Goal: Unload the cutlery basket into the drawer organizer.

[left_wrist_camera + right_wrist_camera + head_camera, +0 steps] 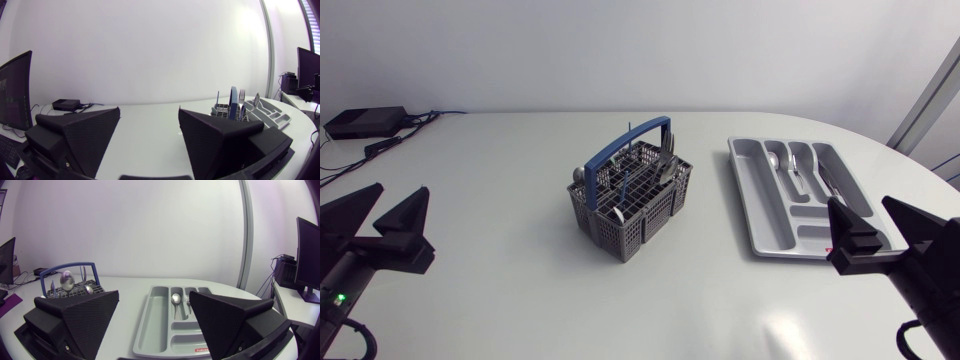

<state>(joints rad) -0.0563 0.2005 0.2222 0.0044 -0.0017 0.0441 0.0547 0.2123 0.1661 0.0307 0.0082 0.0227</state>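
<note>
The white counter (520, 200) carries two task things, and both arms are moving at its sides: the left arm (370, 250) low at the left edge, the right arm (910, 260) low at the right edge. The jaws of each arm are spread wide and hold nothing. The grey organizer (760, 205) lies on the right part of the counter, just ahead of the right jaws. The grey basket (640, 228) with its blue handle (638, 128) stands near the middle, well apart from both arms. A spoon (775, 160) and a fork (795, 165) lie in neighbouring long compartments of the organizer, so I judge the unloading is begun but not finished, because several pieces (665, 160) stand upright in the basket. No piece is in hand now, so the step is between two picks. The next move, I think, calls for one arm to go over the basket, to pinch one upright piece at its top, to lift it straight up clear of the blue handle, and then to lay it in the matching compartment. Some things are hard to see: the basket walls hide the lower parts of the pieces, so I cannot count them; the right jaws cover the near corner of the organizer in the head view; something thin lies in the far right compartment, but I cannot tell what it is.
</note>
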